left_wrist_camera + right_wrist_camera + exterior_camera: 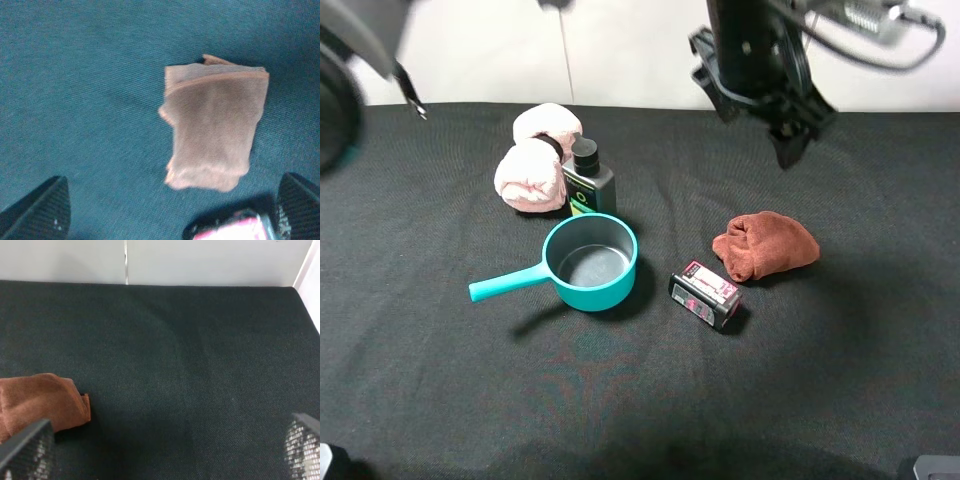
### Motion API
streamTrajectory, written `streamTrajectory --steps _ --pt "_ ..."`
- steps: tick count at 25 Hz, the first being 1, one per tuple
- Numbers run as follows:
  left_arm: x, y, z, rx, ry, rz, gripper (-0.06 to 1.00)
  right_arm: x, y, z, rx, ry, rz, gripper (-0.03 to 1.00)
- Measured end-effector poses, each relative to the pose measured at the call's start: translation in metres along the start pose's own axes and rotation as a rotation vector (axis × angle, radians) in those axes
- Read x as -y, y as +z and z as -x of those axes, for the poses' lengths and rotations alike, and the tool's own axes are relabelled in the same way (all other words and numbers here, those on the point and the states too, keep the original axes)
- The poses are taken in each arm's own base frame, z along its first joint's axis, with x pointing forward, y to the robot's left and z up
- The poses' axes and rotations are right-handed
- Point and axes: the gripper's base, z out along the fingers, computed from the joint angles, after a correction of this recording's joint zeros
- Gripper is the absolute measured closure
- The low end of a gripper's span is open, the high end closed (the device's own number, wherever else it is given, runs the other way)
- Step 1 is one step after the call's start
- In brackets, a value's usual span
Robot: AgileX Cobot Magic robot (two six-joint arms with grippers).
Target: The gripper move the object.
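A crumpled brown towel (765, 245) lies on the black cloth right of centre; it also shows in the left wrist view (215, 130) and the right wrist view (40, 402). A black box with a pink label (705, 294) lies just in front of it to the left, and its edge shows in the left wrist view (235, 227). My right gripper (790, 140) hangs open and empty above the table, its fingers wide apart (170, 440). My left gripper (172, 200) is open and empty, looking down on the towel. The left arm (350, 60) is at the top right.
A teal saucepan (590, 262) with its handle pointing left sits at centre. A black bottle (587, 178) stands behind it, next to two rolled pink towels (535, 160). A white wall (200, 260) runs along the table's far edge.
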Motion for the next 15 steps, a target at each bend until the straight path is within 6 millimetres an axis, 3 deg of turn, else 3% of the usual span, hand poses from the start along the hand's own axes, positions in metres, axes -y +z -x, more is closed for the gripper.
streamTrajectory --steps 8,15 --pt "-0.044 -0.066 -0.010 0.055 -0.112 0.058 0.09 0.000 0.000 0.000 0.000 0.000 0.000 0.27" --pt "-0.077 -0.104 -0.037 0.060 -0.195 0.097 0.09 0.000 0.000 0.000 0.000 0.000 0.000 0.27"
